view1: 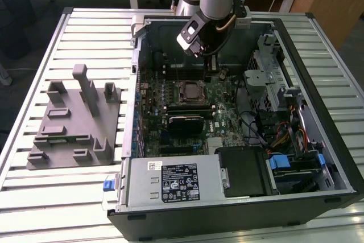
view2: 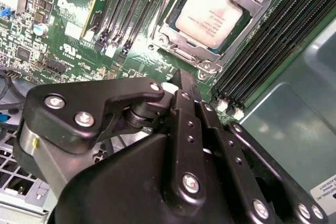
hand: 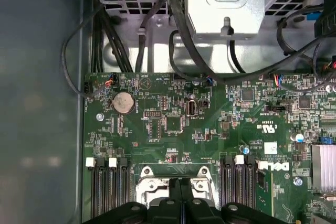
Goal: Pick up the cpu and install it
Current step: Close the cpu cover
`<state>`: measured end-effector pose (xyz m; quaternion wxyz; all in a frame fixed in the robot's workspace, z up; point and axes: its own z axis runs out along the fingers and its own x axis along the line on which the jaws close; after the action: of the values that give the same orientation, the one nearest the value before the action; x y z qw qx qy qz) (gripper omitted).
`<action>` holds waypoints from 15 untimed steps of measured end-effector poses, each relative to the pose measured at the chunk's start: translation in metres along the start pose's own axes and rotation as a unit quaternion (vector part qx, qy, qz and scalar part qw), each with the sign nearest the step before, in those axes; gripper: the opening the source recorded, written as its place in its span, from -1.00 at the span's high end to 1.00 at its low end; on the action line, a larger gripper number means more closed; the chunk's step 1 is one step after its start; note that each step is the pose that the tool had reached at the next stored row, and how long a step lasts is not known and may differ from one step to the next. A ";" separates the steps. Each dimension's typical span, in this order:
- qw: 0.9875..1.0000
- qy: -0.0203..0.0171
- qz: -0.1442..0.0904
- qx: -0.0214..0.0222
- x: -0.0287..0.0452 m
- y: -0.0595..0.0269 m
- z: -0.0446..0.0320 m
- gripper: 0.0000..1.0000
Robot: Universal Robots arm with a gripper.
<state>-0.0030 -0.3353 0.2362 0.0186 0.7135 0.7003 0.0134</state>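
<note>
Most of the work looks finished: you have the cpu (view2: pixel 210 14) lying flat in its socket (view2: pixel 163 38) on the motherboard (view2: pixel 68 35), silver top up, inside the open computer case (view1: pixel 227 220). Your gripper (view2: pixel 185 88) hovers above the board just beside the socket, fingers pressed together and grasping nothing. What may be left is securing the socket; you cannot tell whether its latch is locked. The chip is square, so no long axis; its edges run parallel to the socket frame and the memory slots (view2: pixel 131 9).
</note>
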 end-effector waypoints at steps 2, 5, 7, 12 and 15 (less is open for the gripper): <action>1.000 0.000 0.000 0.004 0.0000 0.0000 0.0002 0.79; 1.000 -0.001 0.000 0.009 -0.0001 0.0001 0.0001 0.79; 1.000 -0.001 0.000 0.011 0.0000 0.0001 0.0001 0.79; 1.000 0.000 0.000 0.011 -0.0001 -0.0046 0.0009 0.79; 1.000 -0.001 0.000 0.011 -0.0002 -0.0087 0.0017 0.79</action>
<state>-0.0116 -0.3354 0.2341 0.0112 0.7136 0.7004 0.0053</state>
